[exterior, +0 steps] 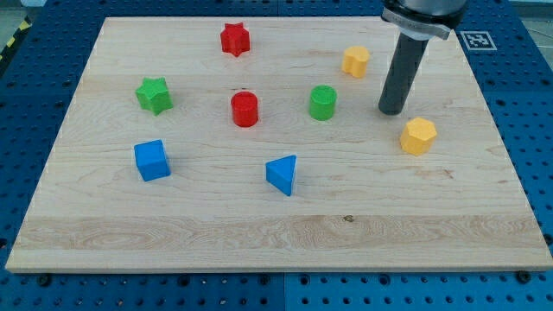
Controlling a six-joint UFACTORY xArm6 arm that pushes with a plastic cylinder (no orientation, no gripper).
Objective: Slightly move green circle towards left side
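Note:
The green circle [322,102] is a short green cylinder standing on the wooden board [259,233], a little right of centre. My tip [391,111] is the lower end of a dark rod that comes down from the view's top right. It rests on the board to the right of the green circle, a clear gap apart from it. A red cylinder [244,109] stands to the left of the green circle.
A yellow hexagon block [418,136] lies just right of and below my tip. A second yellow block [355,61] lies above and left of it. A red star [234,39], green star [154,94], blue cube [152,160] and blue triangle [282,174] lie elsewhere.

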